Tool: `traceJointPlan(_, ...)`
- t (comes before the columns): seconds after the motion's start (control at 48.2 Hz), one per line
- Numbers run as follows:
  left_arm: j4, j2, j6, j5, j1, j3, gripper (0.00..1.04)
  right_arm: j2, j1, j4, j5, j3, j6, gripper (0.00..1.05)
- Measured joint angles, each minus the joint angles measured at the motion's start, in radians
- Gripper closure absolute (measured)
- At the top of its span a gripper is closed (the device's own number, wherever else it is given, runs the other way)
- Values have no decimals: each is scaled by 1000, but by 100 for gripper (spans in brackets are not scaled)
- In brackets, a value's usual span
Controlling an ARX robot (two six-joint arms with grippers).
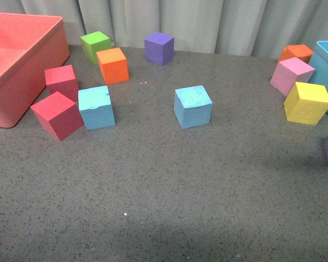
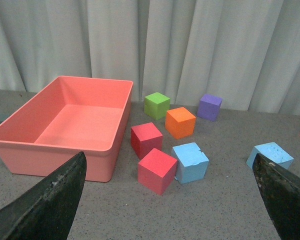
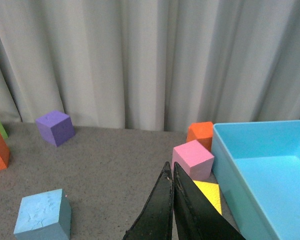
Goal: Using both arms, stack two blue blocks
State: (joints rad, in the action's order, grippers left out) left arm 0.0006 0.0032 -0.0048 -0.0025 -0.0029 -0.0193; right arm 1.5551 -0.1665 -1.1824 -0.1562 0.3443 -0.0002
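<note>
Stacking is not yet begun: the first blue block (image 1: 96, 107) and the second blue block (image 1: 193, 106) are seen flat on the table (image 1: 164, 207), well apart. The left fingers (image 2: 50, 200) are spread wide and empty, with the first blue block ahead between them. The right fingers (image 3: 162, 215) are pressed together and empty, with the second blue block ahead, off to one side.

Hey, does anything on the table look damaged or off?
Yes. The left blue block, next to a red block, has a small nick in its top edge, and the middle blue block has a rough, scuffed top. Nothing looks spilled.
</note>
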Motion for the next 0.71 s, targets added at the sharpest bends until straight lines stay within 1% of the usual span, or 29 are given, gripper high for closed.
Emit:
traceJointPlan(0.145,0,0,0,0,0,0,7,-143,41,27,27,-97,0,104)
traceJointPlan(0.353,0,0,0,0,0,0,7,-273,68,81,62,-180,0,104)
traceJointPlan(0.477,0,0,0,0,0,0,7,-393,90,148,80,-235,0,104)
traceJointPlan(0.539,0,0,0,0,0,0,7,-453,138,186,145,-256,0,104)
traceJointPlan(0.602,0,0,0,0,0,0,7,-515,161,230,147,-274,0,104)
traceJointPlan(0.705,0,0,0,0,0,0,7,-589,163,284,151,-292,0,104)
